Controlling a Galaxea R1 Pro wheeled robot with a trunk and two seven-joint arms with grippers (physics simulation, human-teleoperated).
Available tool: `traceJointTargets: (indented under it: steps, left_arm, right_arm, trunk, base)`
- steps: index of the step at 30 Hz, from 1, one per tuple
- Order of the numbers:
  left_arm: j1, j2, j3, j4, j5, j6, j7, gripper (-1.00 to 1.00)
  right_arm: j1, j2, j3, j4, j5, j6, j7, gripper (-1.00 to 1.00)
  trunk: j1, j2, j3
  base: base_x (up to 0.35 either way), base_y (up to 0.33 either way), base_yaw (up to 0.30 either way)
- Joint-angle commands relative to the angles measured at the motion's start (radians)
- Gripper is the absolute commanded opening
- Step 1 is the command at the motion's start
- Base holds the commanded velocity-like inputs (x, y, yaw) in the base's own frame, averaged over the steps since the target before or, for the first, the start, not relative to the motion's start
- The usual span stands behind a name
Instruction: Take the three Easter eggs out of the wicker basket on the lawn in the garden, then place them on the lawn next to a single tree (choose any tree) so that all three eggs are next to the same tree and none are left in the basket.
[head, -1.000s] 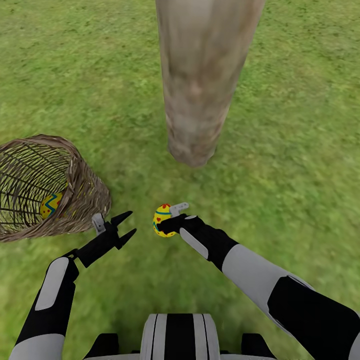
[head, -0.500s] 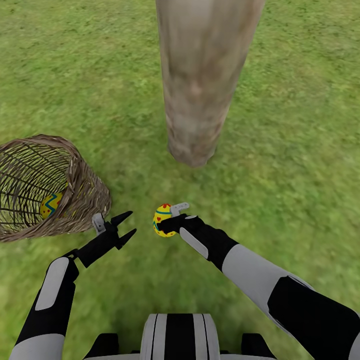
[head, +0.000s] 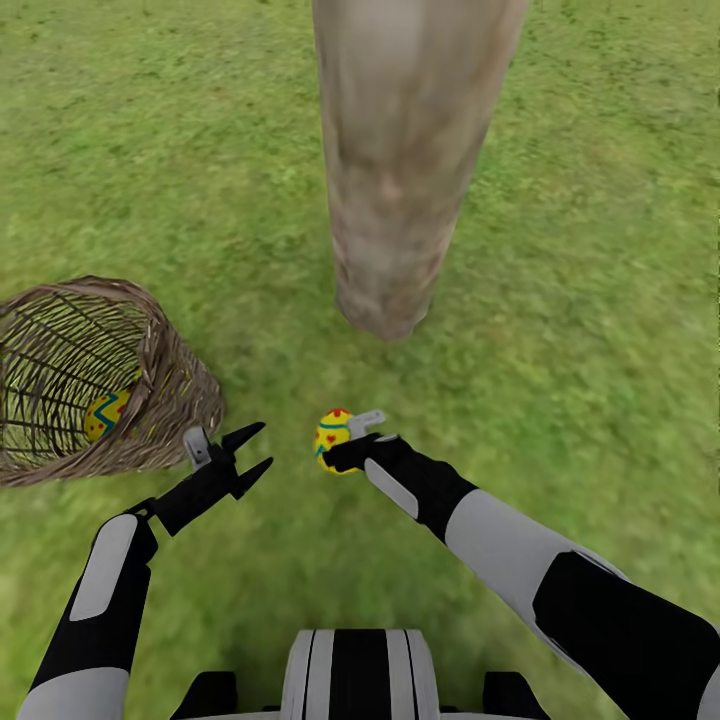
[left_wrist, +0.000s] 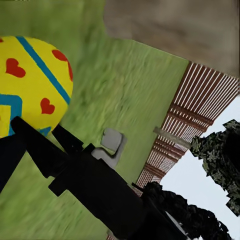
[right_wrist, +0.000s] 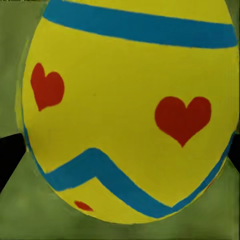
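Both arms reach forward and down from the trunk. The left arm's black two-fingered tool (head: 248, 452) points forward and a little to the right, its fingers spread apart with nothing between them. The right arm angles inward to the left, its black tool (head: 345, 448) closed around a yellow egg with blue zigzag band and red hearts (head: 332, 437).

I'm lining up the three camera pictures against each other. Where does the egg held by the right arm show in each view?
Head view: the held egg sits low and centre, in the right tool, on the near side of the tree.
Left wrist view: the same egg lies at the upper left edge.
Right wrist view: the egg spans nearly the whole picture.
Shared landmark: the lawn behind the egg.
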Motion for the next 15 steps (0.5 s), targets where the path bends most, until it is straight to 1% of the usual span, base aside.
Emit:
traceJointTargets:
  steps: [1, 12, 15]
  left_arm:
    - [-0.001, -0.001, 0.003, 0.001, -0.01, 0.005, -0.009, 1.0]
    - [-0.001, -0.001, 0.003, 0.001, -0.01, 0.005, -0.008, 1.0]
    - [0.0, -0.001, 0.003, 0.001, -0.01, 0.005, -0.009, 1.0]
  right_arm:
    - [-0.001, 0.0, 0.005, -0.001, -0.01, 0.001, -0.009, 1.0]
    - [-0.001, 0.0, 0.005, -0.007, -0.008, 0.001, -0.007, 1.0]
    - [-0.001, 0.0, 0.004, -0.063, -0.009, 0.003, -0.007, 1.0]
  trunk:
    - [-0.001, 0.0, 0.003]
    - [-0.005, 0.003, 0.046]
    - [-0.007, 0.003, 0.058]
  base:
    - [0.0, 0.0, 0.0]
    - [0.0, 0.0, 0.0]
    - [0.0, 0.0, 0.0]
